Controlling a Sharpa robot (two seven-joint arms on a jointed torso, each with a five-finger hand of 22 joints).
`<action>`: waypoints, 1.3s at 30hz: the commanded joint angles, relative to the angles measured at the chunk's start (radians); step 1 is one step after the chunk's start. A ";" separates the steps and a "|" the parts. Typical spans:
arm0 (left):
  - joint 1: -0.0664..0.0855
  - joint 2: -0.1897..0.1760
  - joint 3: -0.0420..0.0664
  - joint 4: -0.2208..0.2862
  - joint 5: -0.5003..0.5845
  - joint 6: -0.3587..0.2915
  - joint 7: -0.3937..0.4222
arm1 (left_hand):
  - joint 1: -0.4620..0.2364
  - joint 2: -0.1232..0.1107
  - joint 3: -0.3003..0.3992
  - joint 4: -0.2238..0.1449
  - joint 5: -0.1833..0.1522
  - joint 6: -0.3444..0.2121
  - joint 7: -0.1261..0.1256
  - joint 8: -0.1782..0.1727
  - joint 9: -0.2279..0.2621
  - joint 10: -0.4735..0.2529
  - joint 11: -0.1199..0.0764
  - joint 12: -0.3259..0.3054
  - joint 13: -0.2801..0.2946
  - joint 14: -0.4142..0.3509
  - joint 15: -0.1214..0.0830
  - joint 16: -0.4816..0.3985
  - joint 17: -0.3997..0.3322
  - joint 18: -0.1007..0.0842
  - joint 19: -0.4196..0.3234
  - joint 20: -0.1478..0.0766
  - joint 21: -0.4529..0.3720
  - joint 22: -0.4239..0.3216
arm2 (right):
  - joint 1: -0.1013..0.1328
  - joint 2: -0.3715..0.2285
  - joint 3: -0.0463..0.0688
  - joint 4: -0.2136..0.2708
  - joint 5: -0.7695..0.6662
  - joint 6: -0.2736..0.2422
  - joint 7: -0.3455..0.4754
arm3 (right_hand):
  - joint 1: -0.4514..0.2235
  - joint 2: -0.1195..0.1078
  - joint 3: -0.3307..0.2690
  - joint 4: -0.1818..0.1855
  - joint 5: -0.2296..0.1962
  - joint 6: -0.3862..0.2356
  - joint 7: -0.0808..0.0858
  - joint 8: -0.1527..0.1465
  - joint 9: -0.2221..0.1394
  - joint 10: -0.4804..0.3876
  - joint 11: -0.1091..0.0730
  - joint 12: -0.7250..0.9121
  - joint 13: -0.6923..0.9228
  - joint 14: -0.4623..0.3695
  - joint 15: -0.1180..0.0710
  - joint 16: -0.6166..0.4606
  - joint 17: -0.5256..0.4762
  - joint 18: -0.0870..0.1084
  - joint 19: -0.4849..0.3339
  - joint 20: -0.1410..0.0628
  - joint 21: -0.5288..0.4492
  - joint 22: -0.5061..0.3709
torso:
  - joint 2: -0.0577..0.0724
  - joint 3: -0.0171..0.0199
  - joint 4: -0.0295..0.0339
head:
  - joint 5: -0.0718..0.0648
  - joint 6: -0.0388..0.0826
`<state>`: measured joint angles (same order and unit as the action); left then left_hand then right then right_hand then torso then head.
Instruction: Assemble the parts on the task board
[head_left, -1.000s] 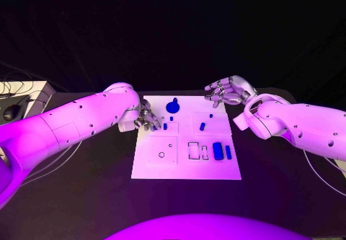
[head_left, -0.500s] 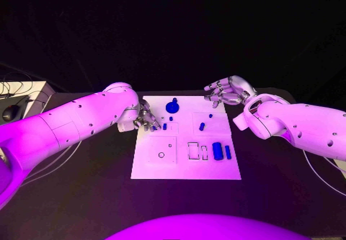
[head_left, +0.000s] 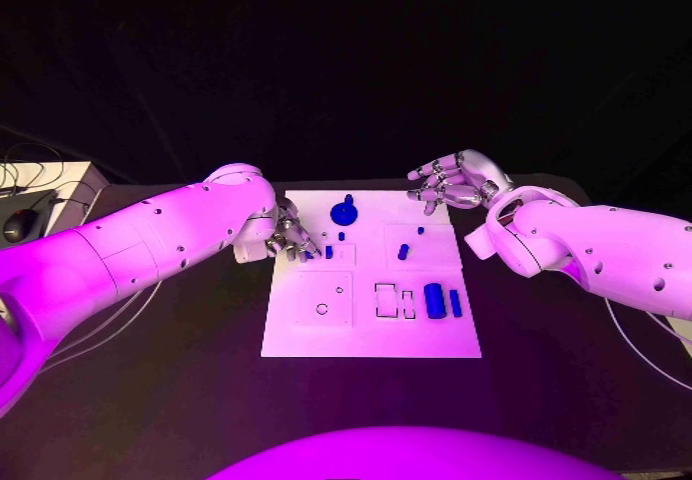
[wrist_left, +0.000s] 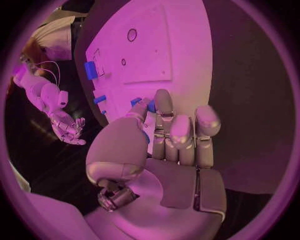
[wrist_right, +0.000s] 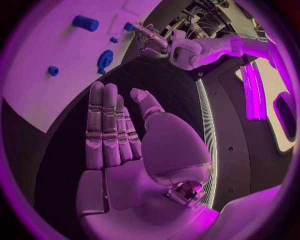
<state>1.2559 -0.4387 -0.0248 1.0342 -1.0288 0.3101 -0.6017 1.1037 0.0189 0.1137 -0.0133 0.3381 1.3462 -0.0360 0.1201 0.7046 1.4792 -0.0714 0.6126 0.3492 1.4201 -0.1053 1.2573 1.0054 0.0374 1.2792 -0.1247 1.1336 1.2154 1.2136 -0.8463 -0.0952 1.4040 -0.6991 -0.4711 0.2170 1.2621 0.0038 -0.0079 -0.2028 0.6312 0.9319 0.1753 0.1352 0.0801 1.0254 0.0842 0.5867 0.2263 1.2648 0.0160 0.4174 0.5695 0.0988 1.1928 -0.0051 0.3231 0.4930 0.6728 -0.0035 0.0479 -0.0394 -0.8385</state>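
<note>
1. White rectangular task board (head_left: 372, 330) lay flat at the middle of the black table (head_left: 173, 400), long side running away from the robot.
2. Left hand (head_left: 289, 238) sat at the board's left edge, far half, fingers pointed down toward the surface. A small blue peg (head_left: 329, 252) stood just beside its fingertips. In the left wrist view the fingers (wrist_left: 178, 135) lay close together and part curled, a blue piece showing at the tips; could not tell whether the piece was pinched or only touched.
3. Right hand (head_left: 454, 185) hung off the board's far right corner, palm turned inward, fingers apart and gently bent, nothing in it. The right wrist view showed the same: flat bare palm (wrist_right: 134, 165), fingers straight.
4. Round blue knob-shaped part (head_left: 345, 212) stood near the board's far edge, between the two hands.
5. Small blue slanted peg (head_left: 404, 252) lay right of centre, a tiny blue stud (head_left: 420, 231) just beyond it.
6. Thick blue cylinder (head_left: 434, 301) and thin blue bar (head_left: 456, 303) lay side by side near the right edge, beside outlined rectangular slots (head_left: 387, 300).
</note>
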 joint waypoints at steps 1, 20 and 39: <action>-0.004 -0.001 -0.003 -0.001 -0.009 0.003 -0.014 | -0.002 -0.018 -0.010 0.008 0.003 0.000 -0.006 -0.003 -0.001 0.031 -0.018 0.000 -0.001 -0.001 -0.008 0.000 0.000 0.000 0.000 -0.004 0.001 0.000 | 0.000 0.000 0.000 0.000 -0.007 0.011 0.005 | -0.001 0.008 0.003 0.001 0.005 0.000 0.008 -0.005 -0.001 0.001 -0.007 -0.005 -0.001 0.000 -0.002 -0.004 0.002 -0.011 -0.007 0.002 0.005 0.001 | -0.001 -0.0003 0.0006 | -0.001 0.000; -0.003 -0.020 0.013 0.022 0.003 -0.026 0.004 | 0.022 -0.020 -0.219 0.077 0.002 0.008 -0.005 -0.003 -0.001 0.031 -0.017 -0.001 -0.002 -0.002 -0.008 -0.002 -0.003 -0.001 0.000 -0.006 0.000 0.000 | -0.002 0.001 0.000 -0.002 -0.009 0.011 0.005 | 0.001 0.007 0.007 -0.005 0.006 0.000 0.008 -0.006 -0.001 0.002 -0.007 -0.006 -0.002 0.000 -0.003 -0.005 0.002 -0.011 -0.010 0.002 0.008 0.006 | -0.001 -0.0010 0.0006 | 0.001 0.000; -0.002 -0.040 0.028 0.042 0.017 -0.048 0.006 | 0.026 -0.022 -0.248 0.084 0.001 0.000 -0.003 -0.003 0.001 0.030 -0.017 -0.012 -0.004 -0.003 -0.010 -0.009 -0.011 0.001 -0.002 -0.007 -0.006 -0.006 | -0.005 0.000 0.000 -0.003 -0.011 0.012 0.005 | 0.001 0.007 0.007 -0.005 0.006 0.000 0.008 -0.006 -0.001 0.002 -0.007 -0.006 -0.002 0.000 -0.003 -0.005 0.002 -0.011 -0.010 0.002 0.008 0.006 | -0.001 -0.0005 0.0002 | 0.001 0.003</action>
<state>1.2536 -0.4792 0.0022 1.0727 -1.0215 0.2744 -0.6022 1.1210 -0.0030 -0.1282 0.0718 0.3385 1.3510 -0.0412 0.1217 0.7051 1.4650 -0.0856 0.6035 0.3458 1.4166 -0.1088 1.2526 0.9957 0.0372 1.2792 -0.1247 1.1336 1.2111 1.2095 -0.8461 -0.0952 1.4010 -0.7021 -0.4695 0.2167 1.2621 0.0038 -0.0050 -0.2057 0.6311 0.9325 0.1784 0.1352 0.0803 1.0257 0.0845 0.5867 0.2253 1.2648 0.0160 0.4174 0.5693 0.0988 1.1891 -0.0014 0.3270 0.4984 0.6718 -0.0040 0.0481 -0.0380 -0.8364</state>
